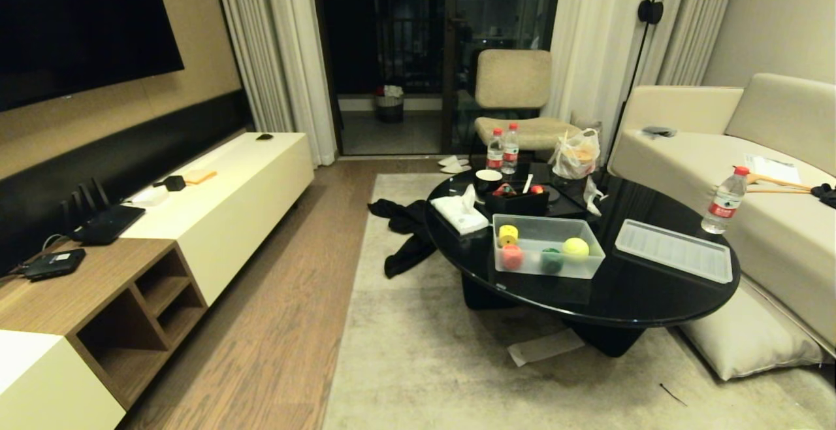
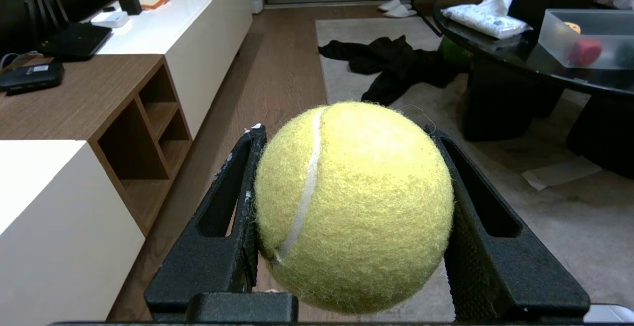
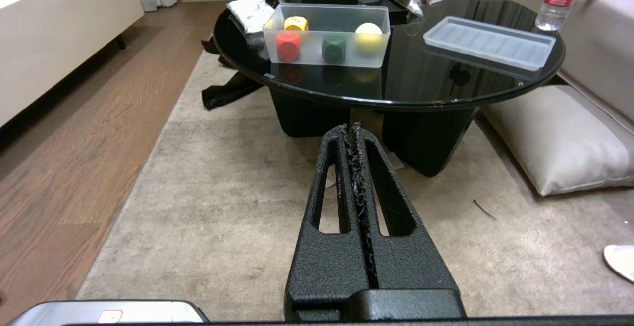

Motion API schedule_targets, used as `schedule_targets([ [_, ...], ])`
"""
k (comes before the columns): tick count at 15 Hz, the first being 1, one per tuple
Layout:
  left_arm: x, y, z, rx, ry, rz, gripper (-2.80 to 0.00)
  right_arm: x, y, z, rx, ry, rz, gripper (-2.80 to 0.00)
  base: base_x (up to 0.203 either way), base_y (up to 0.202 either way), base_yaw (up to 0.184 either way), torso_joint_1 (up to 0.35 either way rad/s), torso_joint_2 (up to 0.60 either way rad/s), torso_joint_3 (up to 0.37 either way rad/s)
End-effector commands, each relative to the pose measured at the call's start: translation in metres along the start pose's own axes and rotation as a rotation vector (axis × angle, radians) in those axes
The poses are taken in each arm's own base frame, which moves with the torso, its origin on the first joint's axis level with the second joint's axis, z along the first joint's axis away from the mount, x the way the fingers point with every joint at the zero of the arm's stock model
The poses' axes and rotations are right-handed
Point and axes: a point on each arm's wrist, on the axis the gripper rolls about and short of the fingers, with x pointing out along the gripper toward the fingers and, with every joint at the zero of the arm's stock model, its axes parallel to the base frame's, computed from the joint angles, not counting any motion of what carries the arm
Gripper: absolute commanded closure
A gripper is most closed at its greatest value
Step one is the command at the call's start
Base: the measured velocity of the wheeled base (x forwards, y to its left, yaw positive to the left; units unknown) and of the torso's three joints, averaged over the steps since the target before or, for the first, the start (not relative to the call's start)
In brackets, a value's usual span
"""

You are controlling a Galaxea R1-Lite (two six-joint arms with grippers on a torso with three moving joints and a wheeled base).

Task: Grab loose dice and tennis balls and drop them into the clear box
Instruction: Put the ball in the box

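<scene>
A living room with a round glossy black surface (image 1: 653, 299) on a beige rug. Near its front edge sits the clear frosted plastic box (image 1: 547, 255), holding one fuzzy yellow-green tennis ball (image 1: 575, 248) and what seem coloured dice. The left tool (image 2: 346, 137) is clamped on another tennis ball (image 2: 354, 207) above the floor; the right tool (image 3: 350, 130) is pressed together, empty.

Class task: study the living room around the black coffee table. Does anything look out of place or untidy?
Yes. A black garment lies crumpled on the floor beside the coffee table, and a sheet of paper lies on the rug beneath its edge. The clear box stands open, its lid set aside.
</scene>
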Motion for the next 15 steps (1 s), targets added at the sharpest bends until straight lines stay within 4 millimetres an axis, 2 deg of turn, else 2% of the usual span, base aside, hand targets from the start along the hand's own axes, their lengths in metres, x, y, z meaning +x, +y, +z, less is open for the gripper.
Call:
schedule_targets([
  [1,0.0002,0.0,-0.0004,0.0,0.002,0.001,0.0,0.0002,0.0,-0.0004,0.0,0.003,0.0,0.0,0.0,0.0,0.0,0.0,0.0,0.0],
  [15,0.0002,0.0,-0.0004,0.0,0.002,0.0,0.0,0.0002,0.0,-0.0004,0.001,0.003,-0.001,0.0,0.0,0.0,0.0,0.0,0.0,0.0],
])
